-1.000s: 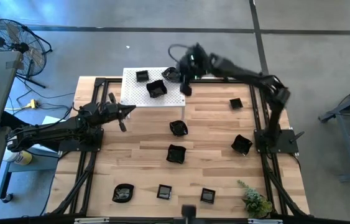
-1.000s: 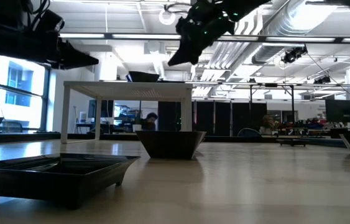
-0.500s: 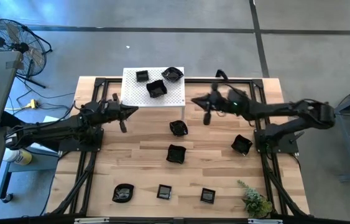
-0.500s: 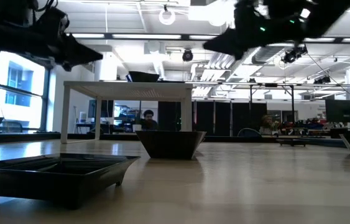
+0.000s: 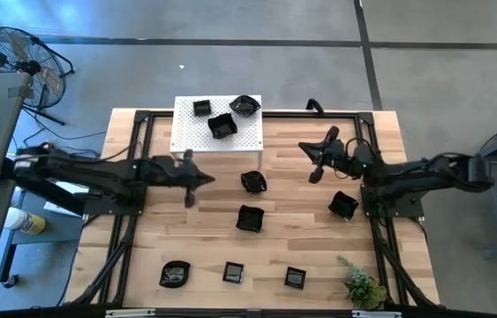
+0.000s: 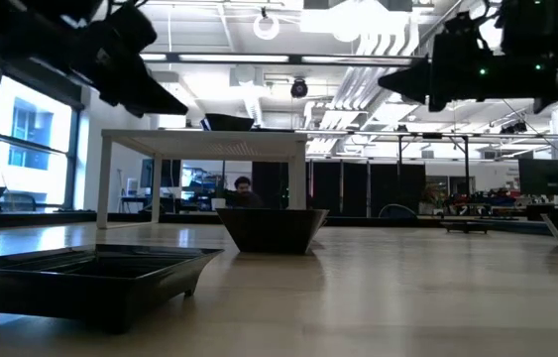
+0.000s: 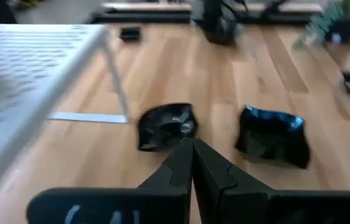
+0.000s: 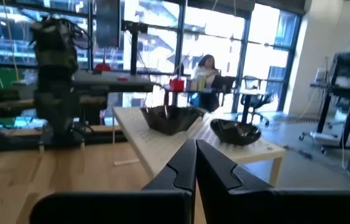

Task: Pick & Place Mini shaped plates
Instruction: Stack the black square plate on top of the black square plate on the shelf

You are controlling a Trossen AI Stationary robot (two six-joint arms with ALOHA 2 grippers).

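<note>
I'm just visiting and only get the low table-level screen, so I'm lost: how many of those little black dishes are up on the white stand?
Observer: Three dishes sit on the white perforated platform, seen from above: a small square dish, a larger square dish and a round dish.
Operator: Is either claw holding a dish?
Observer: No. The left gripper is shut and empty, above the wood near a crumpled-looking dish.
Operator: And the other claw?
Observer: The right gripper is also shut and empty, pointing toward the platform.
</note>
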